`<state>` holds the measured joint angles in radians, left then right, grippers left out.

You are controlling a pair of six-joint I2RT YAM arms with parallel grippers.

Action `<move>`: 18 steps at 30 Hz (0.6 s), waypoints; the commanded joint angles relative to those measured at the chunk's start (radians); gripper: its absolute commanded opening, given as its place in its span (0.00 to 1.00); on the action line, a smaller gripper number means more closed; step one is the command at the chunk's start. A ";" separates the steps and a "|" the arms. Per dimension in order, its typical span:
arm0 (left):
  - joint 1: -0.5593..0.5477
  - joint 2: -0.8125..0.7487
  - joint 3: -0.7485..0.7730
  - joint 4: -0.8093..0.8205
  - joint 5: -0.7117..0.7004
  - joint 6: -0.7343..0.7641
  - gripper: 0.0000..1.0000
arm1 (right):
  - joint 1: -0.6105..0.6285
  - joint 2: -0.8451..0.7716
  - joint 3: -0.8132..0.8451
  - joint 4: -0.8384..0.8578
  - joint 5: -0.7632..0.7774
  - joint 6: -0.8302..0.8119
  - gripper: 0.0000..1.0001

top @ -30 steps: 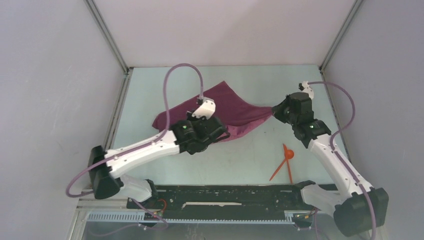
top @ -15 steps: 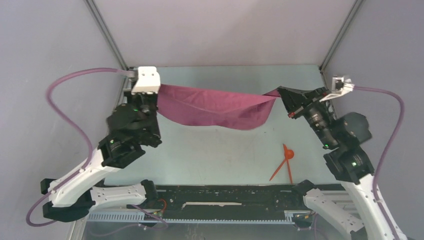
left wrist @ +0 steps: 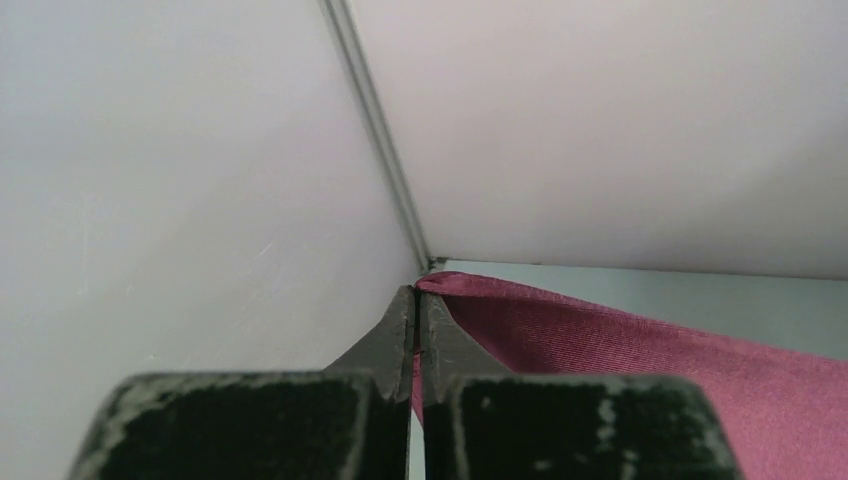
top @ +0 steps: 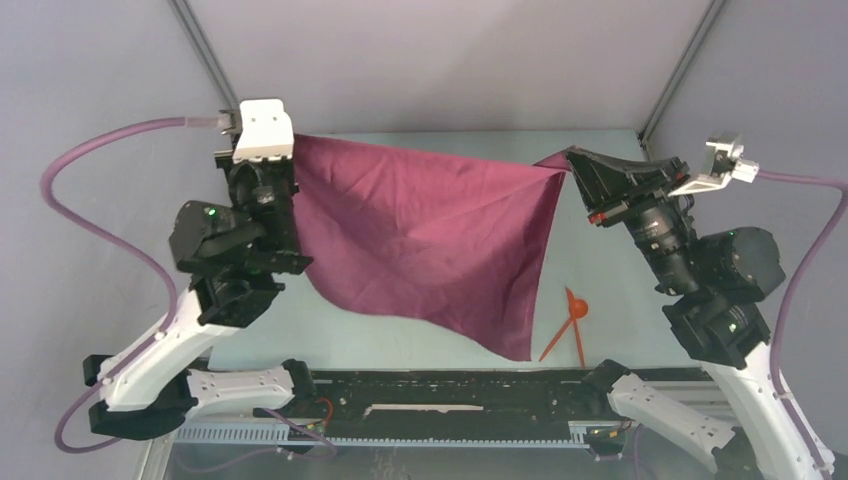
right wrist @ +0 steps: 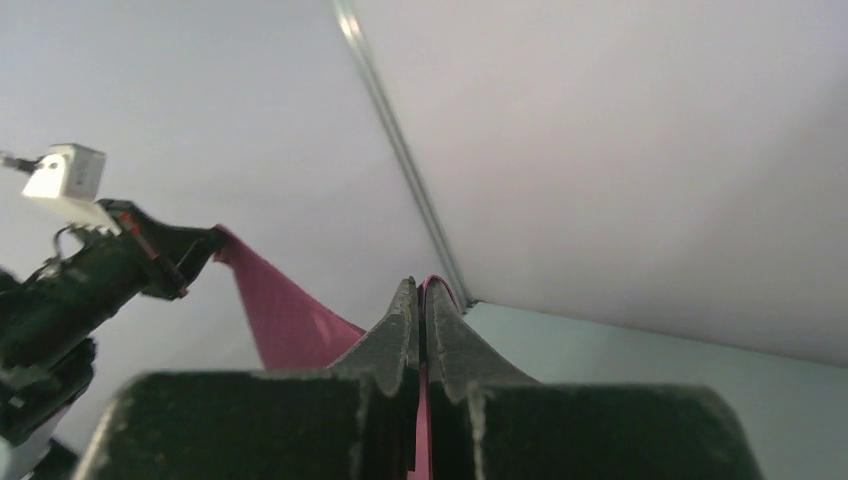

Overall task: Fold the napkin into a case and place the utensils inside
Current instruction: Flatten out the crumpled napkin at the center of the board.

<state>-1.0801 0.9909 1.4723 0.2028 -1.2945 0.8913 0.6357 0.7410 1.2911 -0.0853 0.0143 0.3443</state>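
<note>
Standing tall on bent elbows, both arms carry their wrists high, the left at 10 o'clock of the table (top: 380,342), the right at 2 o'clock. From above, the left fingertips are lost against the dark wrist, and whether the cloth's low corner touches the table cannot be told. The left gripper (left wrist: 417,300) is pinched tight on one top corner of the napkin (top: 430,240) and the right gripper (right wrist: 421,290) on the other, with the cloth hanging spread between them. The utensils (top: 572,325) lie crossed at 5 o'clock, just beside that low corner.
</note>
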 commanded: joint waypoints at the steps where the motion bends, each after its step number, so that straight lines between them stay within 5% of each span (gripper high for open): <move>1: 0.113 0.078 0.067 -0.089 0.020 -0.098 0.00 | 0.003 0.069 0.033 -0.008 0.185 -0.008 0.00; 4: 0.284 0.151 0.153 -0.442 0.124 -0.445 0.00 | -0.025 0.154 0.040 -0.048 0.300 0.034 0.00; 6: 0.408 0.216 0.160 -0.542 0.221 -0.595 0.00 | -0.096 0.235 0.040 -0.081 0.307 0.095 0.00; 11: 0.617 0.449 0.126 -0.591 0.417 -0.781 0.00 | -0.285 0.533 0.032 -0.076 0.277 0.269 0.00; 16: 0.761 0.850 0.299 -0.632 0.582 -0.849 0.00 | -0.357 0.911 0.141 0.064 0.240 0.258 0.00; 18: 0.773 1.017 0.430 -0.644 0.585 -0.806 0.00 | -0.366 1.096 0.271 0.091 0.211 0.181 0.13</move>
<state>-0.3618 1.7611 1.7123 -0.3717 -0.8108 0.1345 0.3027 1.6093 1.3754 -0.0799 0.2325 0.5777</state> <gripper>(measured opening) 0.003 0.033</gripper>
